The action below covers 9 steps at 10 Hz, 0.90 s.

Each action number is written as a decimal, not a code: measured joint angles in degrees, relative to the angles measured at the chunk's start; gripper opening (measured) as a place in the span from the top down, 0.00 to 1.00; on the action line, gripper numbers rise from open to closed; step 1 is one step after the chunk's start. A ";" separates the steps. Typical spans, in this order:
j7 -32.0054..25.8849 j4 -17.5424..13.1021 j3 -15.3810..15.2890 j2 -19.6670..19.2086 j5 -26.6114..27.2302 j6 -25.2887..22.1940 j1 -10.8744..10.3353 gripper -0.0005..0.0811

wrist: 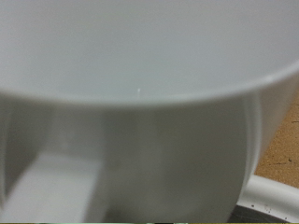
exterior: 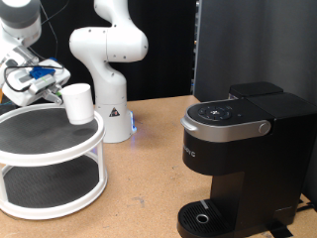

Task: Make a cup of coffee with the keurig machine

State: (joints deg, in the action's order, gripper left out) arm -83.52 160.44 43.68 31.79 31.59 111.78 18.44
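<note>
The white cup [exterior: 78, 102] is held in my gripper, slightly tilted, above the right part of the top tier of a white two-tier round stand [exterior: 40, 159], at the exterior view's left. My gripper [exterior: 57, 91] is at the cup's left side and reaches in from the upper left, right against it. In the wrist view the cup [wrist: 149, 103] fills almost the whole picture, with its handle [wrist: 56, 182] low in the frame, and my fingers do not show there. The black keurig machine [exterior: 238, 149] stands at the exterior view's right with its silver-grey lid down and its drip tray [exterior: 203, 218] bare.
The white robot base [exterior: 107, 59] stands behind the stand, between it and the machine. A dark panel [exterior: 253, 45] rises behind the machine. Bare wooden tabletop [exterior: 149, 188] lies between the stand and the machine.
</note>
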 joint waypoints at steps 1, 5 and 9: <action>2.13 -0.68 -1.20 1.04 -1.80 -2.08 0.49 0.91; 3.43 -0.25 -2.33 1.62 -0.21 -1.59 0.51 0.91; 3.68 1.09 -6.83 1.27 12.51 5.93 -5.71 0.91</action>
State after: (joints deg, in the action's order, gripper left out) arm -79.85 161.53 36.85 33.06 44.10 117.70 12.73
